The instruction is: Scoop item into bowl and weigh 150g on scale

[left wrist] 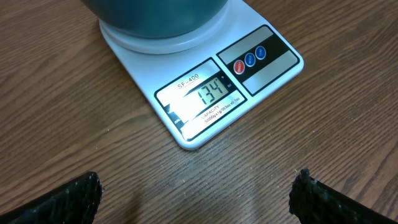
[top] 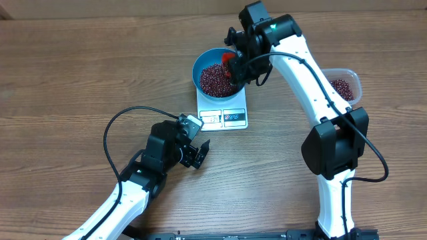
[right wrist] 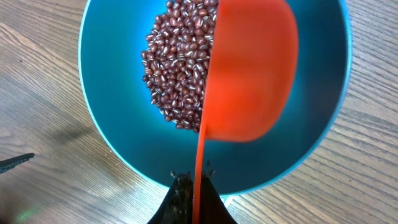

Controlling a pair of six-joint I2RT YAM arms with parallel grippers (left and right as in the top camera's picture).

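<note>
The teal-blue bowl [top: 217, 75] stands on the white scale [top: 223, 109], and a heap of dark red beans [right wrist: 179, 65] lies inside it. The scale's display [left wrist: 210, 94] reads 134. My right gripper [right wrist: 198, 180] is shut on the handle of an orange-red scoop [right wrist: 249, 74]. The scoop is turned on its side over the bowl, above the beans. My left gripper [top: 196, 153] stands open above the table just in front of the scale, with nothing between its fingers [left wrist: 74, 198].
A clear plastic tub [top: 343, 85] holding more beans sits at the right, behind the right arm. The scale's buttons [left wrist: 250, 60] face the left gripper. Black cables loop beside both arms.
</note>
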